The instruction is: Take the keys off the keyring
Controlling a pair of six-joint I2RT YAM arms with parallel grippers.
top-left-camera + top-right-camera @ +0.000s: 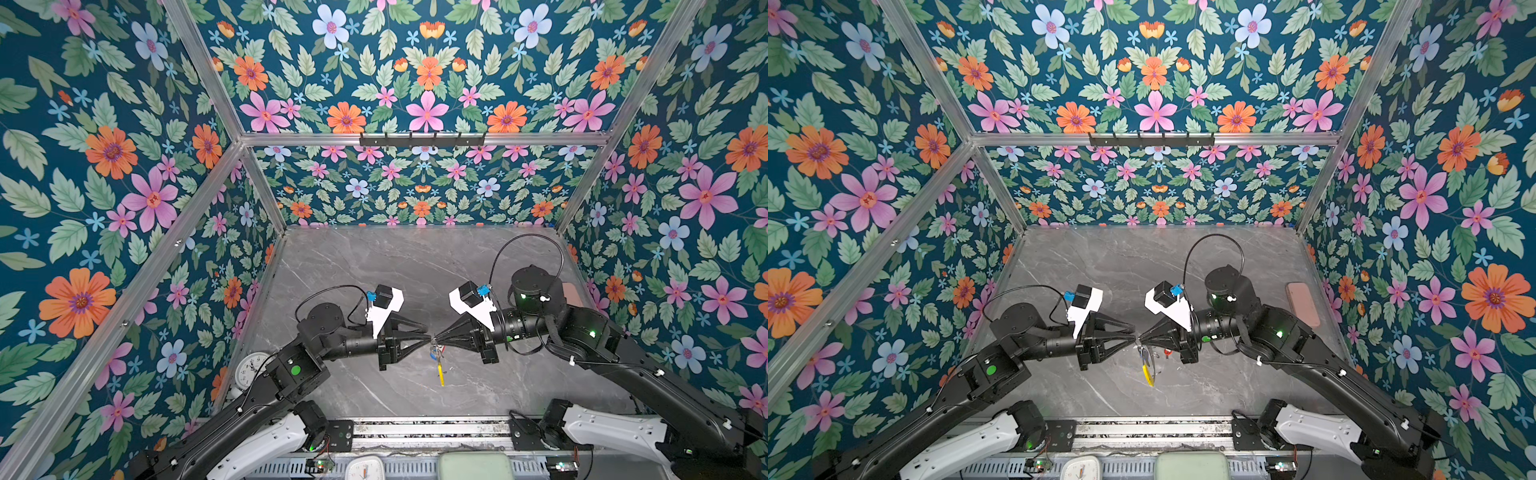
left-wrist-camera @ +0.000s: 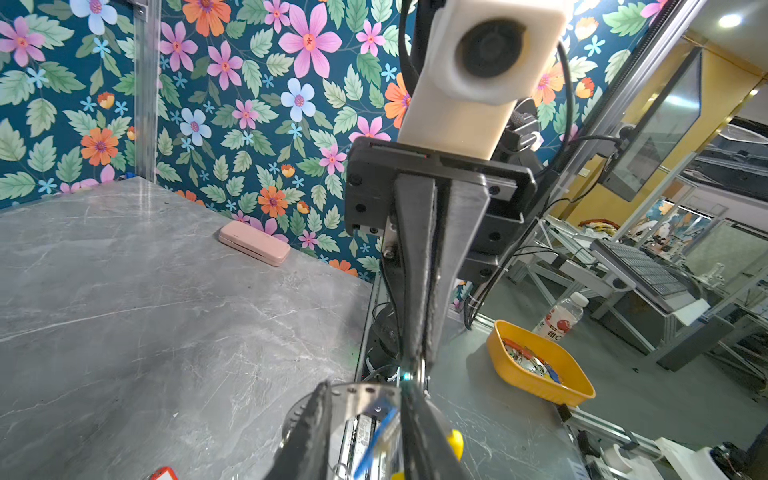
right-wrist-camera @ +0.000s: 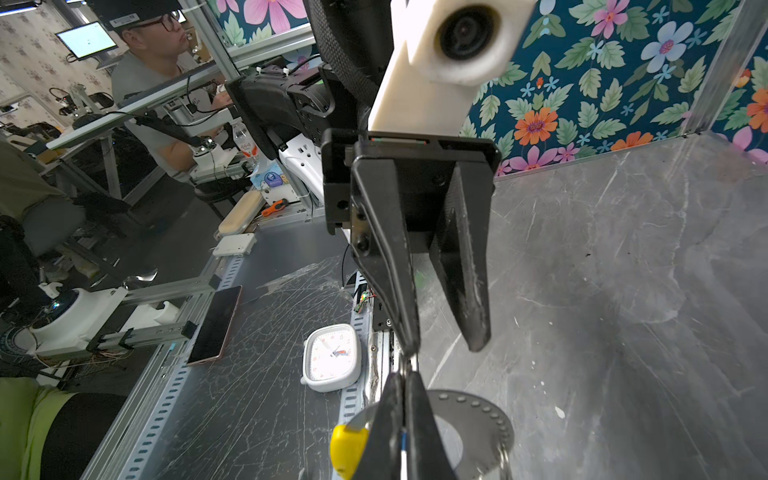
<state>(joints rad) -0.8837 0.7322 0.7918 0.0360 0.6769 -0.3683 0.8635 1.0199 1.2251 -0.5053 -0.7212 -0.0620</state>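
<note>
The keyring (image 1: 440,372) (image 1: 1147,372) hangs over the middle of the table, its yellow section lowest. My right gripper (image 1: 439,337) (image 3: 403,380) is shut on the hoop's top edge (image 3: 478,409). A blue-tagged key (image 1: 433,354) (image 2: 374,440) dangles from the ring beside those jaws. My left gripper (image 1: 430,336) (image 2: 363,399) faces it tip to tip with its jaws apart. One finger (image 3: 405,316) touches the pinched spot. The other finger (image 3: 473,316) is free. The hoop (image 2: 365,392) spans the gap. A red-tagged key (image 1: 1168,353) (image 2: 164,473) lies on the table.
A round white clock (image 1: 251,368) sits at the table's left edge and a pink case (image 1: 1303,303) (image 2: 253,243) by the right wall. A square white clock (image 3: 330,357) and a green pad (image 1: 476,465) sit on the front rail. A yellow bowl (image 2: 540,365) stands off the table.
</note>
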